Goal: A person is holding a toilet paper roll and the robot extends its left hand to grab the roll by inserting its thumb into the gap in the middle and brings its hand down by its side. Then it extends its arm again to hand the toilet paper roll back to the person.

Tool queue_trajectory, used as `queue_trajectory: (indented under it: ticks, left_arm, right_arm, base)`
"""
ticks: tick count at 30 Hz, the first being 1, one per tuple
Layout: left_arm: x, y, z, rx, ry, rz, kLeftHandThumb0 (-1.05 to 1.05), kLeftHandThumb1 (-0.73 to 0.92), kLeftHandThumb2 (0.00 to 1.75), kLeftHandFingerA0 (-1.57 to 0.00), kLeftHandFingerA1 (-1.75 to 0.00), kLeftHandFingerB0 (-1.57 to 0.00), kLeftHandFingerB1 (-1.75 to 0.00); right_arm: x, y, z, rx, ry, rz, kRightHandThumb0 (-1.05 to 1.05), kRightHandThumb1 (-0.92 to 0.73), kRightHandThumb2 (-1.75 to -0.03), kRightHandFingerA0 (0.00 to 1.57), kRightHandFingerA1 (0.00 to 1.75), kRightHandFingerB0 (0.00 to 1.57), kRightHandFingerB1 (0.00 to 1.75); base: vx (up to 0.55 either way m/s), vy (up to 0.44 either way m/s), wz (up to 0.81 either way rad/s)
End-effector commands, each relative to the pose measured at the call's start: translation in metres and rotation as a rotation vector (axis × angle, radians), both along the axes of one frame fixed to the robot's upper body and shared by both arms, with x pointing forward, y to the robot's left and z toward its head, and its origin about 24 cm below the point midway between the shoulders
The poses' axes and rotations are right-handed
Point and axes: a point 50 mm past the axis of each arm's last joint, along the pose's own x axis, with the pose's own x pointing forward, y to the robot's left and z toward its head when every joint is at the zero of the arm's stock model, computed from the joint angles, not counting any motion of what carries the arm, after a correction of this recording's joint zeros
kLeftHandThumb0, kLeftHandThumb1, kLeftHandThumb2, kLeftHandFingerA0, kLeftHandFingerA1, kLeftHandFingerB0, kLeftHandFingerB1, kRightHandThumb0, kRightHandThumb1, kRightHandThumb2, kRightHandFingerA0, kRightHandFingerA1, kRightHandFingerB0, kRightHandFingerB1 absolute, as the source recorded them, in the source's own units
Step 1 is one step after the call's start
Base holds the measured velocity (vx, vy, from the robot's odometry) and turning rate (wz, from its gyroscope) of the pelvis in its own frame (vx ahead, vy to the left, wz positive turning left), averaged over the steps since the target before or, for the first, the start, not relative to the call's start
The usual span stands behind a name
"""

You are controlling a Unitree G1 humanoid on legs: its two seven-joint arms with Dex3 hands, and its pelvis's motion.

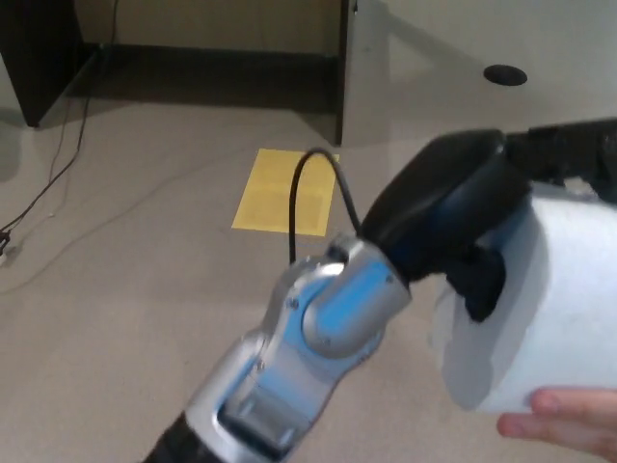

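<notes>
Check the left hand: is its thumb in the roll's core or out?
In. The left hand is shut on the toilet paper roll; its thumb goes into the roll's end face, and its fingers wrap over the top.

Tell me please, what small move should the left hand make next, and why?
Probably it should hold its position and then loosen its grip. The left hand is extended and shut on the toilet paper roll, with its thumb in the middle gap. The person's fingers already touch the roll's lower edge, so the person seems ready to take it.
</notes>
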Motion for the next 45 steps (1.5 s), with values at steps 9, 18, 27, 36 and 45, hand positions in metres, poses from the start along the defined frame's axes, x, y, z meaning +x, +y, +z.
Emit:
queue_trajectory:
  ticks: [9, 18, 27, 36, 45]
  left_arm:
    - [-0.008, 0.019, -0.014, 0.063, -0.039, 0.188, -0.48, 0.47, 0.57, -0.06, -0.28, -0.06, -0.23]
    - [-0.004, 0.038, -0.005, 0.059, -0.084, 0.266, -0.72, 0.43, 0.79, 0.00, -0.06, 0.00, 0.00]
    - [-0.013, 0.065, 0.024, 0.053, -0.146, 0.264, -0.87, 0.45, 0.59, 0.00, 0.00, 0.00, 0.00]
    - [-0.021, 0.139, 0.044, 0.040, -0.123, 0.302, -0.84, 0.45, 0.56, 0.00, 0.00, 0.00, 0.00]
    - [-0.037, 0.242, -0.056, -0.153, 0.284, 0.522, -0.60, 0.40, 0.53, 0.00, -0.01, 0.00, 0.00]
  right_arm:
    - [-0.013, -0.001, -0.008, -0.005, 0.048, 0.010, -0.43, -0.55, -0.86, 0.61, 0.64, 0.41, 0.53]
    - [-0.011, -0.002, -0.007, 0.002, 0.047, -0.018, -0.37, -0.68, -0.60, 0.67, 0.54, 0.49, 0.40]
    - [-0.014, -0.001, -0.008, 0.010, 0.041, -0.010, -0.43, -0.55, -0.86, 0.62, 0.65, 0.43, 0.54]
    - [-0.009, -0.001, -0.005, -0.013, 0.025, 0.009, -0.37, -0.68, -0.60, 0.70, 0.57, 0.50, 0.41]
    - [-0.010, -0.002, -0.005, -0.010, 0.020, -0.011, -0.43, -0.54, -0.86, 0.66, 0.67, 0.43, 0.53]
  base:
    - [0.00, 0.000, 0.00]
    - [0.00, 0.000, 0.00]
    - [0.00, 0.000, 0.00]
    - [0.00, 0.000, 0.00]
    - [0.00, 0.000, 0.00]
